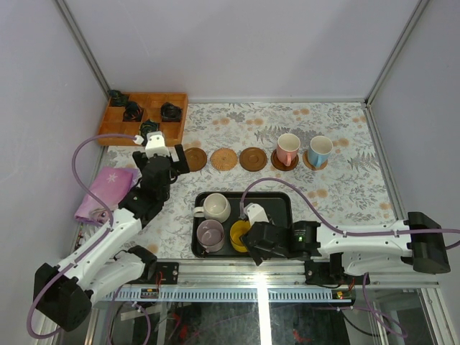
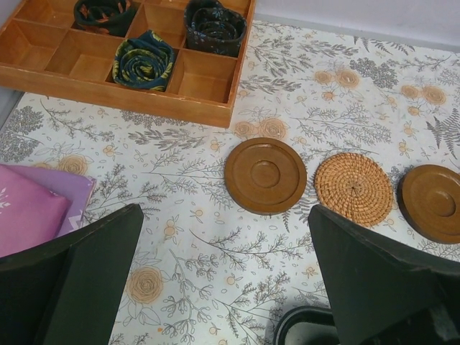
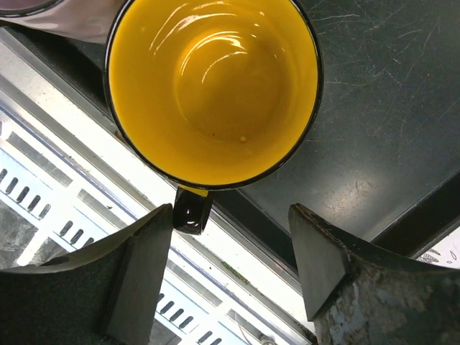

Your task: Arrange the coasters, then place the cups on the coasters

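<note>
Wrist view alone shows your right gripper open astride the handle of the yellow mug; left gripper open near coasters

The cup is yellow, black-rimmed; the tray black; the tablecloth grey-tan floral.

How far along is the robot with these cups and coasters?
Done: five coasters lie in a row, with the pink-handled cup and the blue-handled cup on the two rightmost. In hand: the right gripper, jaws open, straddles the handle of the yellow cup in the black tray. Remaining: the yellow cup, cream cup and lilac cup go onto the three bare coasters, near which the open left gripper hovers.
</note>
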`<move>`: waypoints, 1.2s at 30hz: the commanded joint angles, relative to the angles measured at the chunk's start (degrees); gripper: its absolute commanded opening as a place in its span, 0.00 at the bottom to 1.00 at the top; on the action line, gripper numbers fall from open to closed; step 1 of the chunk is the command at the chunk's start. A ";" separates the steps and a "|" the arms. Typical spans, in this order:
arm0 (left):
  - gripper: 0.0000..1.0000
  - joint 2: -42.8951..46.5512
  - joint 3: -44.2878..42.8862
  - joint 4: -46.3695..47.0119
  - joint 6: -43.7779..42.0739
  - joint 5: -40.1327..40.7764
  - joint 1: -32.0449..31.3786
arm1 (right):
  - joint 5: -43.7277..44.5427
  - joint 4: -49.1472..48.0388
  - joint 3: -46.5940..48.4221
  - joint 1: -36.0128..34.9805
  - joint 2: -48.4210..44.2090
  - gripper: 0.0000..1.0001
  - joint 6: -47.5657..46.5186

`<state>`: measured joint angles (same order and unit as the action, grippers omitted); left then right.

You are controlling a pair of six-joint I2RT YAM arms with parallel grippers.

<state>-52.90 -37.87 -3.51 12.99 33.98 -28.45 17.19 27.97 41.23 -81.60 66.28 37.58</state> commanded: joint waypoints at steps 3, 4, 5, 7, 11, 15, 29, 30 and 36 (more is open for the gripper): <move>1.00 1.57 1.08 2.03 0.81 0.03 0.30 | 1.41 -0.56 3.05 -0.31 2.01 0.69 0.43; 1.00 1.71 1.12 1.91 0.93 0.07 0.32 | 1.59 -0.77 3.24 -0.15 2.32 0.68 0.14; 1.00 1.78 1.13 1.80 0.97 0.17 0.32 | 1.69 -0.74 3.55 0.40 2.74 0.68 -0.12; 1.00 2.03 1.17 1.46 1.06 0.40 0.32 | 1.27 -0.39 4.56 1.83 3.80 0.67 -0.35; 1.00 2.89 1.56 1.86 1.07 0.13 0.32 | -0.72 -2.27 4.69 3.72 5.00 0.66 -0.79; 1.00 2.79 1.57 1.82 0.94 -0.34 0.37 | -2.35 -3.32 4.91 4.29 6.80 0.66 -1.42; 1.00 1.91 1.10 1.13 0.80 -1.36 0.32 | -4.94 -3.10 5.36 6.53 8.44 0.38 -3.68; 1.00 1.93 1.08 1.13 0.80 -1.40 0.32 | -4.85 -3.03 5.28 6.48 8.29 0.33 -3.43; 1.00 1.32 0.98 1.05 0.98 -1.96 0.30 | -3.12 -1.43 5.12 6.54 7.77 0.01 -1.57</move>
<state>-51.22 -36.82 -3.55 13.28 32.29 -28.45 12.62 25.85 44.45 -75.50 74.85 34.70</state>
